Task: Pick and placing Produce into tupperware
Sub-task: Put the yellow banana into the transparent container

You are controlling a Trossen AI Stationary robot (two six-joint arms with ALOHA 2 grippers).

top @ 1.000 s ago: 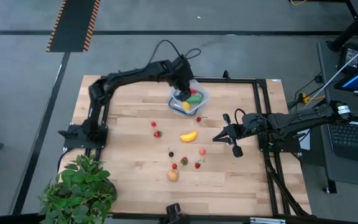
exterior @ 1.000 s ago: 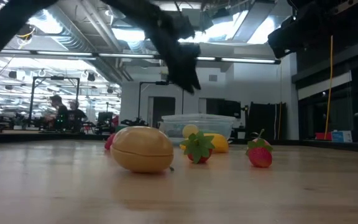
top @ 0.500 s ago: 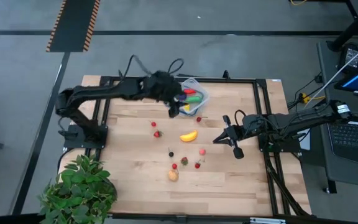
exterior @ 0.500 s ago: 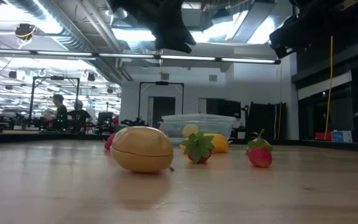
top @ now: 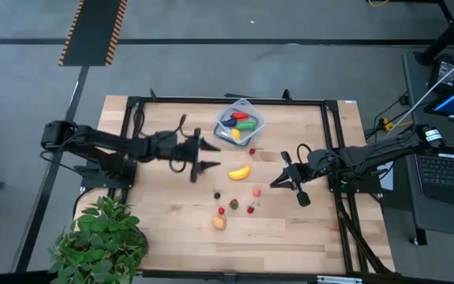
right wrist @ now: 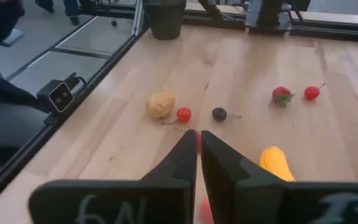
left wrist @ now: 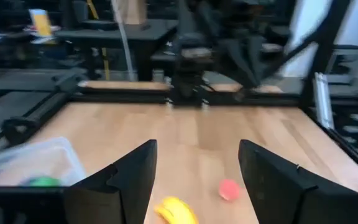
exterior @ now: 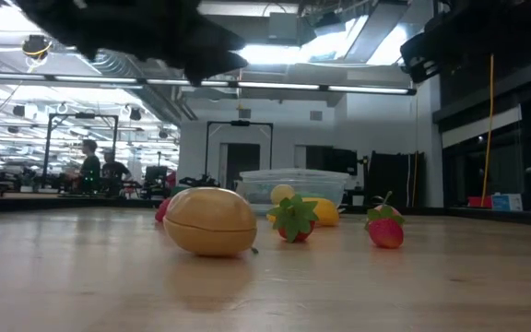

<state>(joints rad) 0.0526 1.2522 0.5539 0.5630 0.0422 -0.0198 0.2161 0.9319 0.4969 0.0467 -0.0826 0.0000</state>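
Note:
The tupperware [top: 240,123] stands at the table's far middle with green, red and yellow produce inside; in the left wrist view it shows as a clear tub [left wrist: 31,163]. A yellow banana [top: 240,172], a pink piece [top: 256,192], a tan round piece [top: 220,222], a dark berry [top: 217,195] and small red berries lie loose on the wood. My left gripper [top: 211,155] hovers open and level, just left of the banana [left wrist: 176,210], with nothing between its fingers. My right gripper [top: 277,181] hangs shut, right of the pink piece, pointing at the loose produce [right wrist: 160,104].
A leafy potted plant [top: 101,241] stands at the near left corner. A black frame rail [top: 328,142] borders the table. A strawberry and a cherry lie near my left gripper. People stand far off in the room behind [exterior: 100,171].
My left gripper has swung away from above the tupperware toward the table's near left, rising a little and tipping from pointing down to nearly level. It now hovers left of the banana, and its finger gap looks the same.

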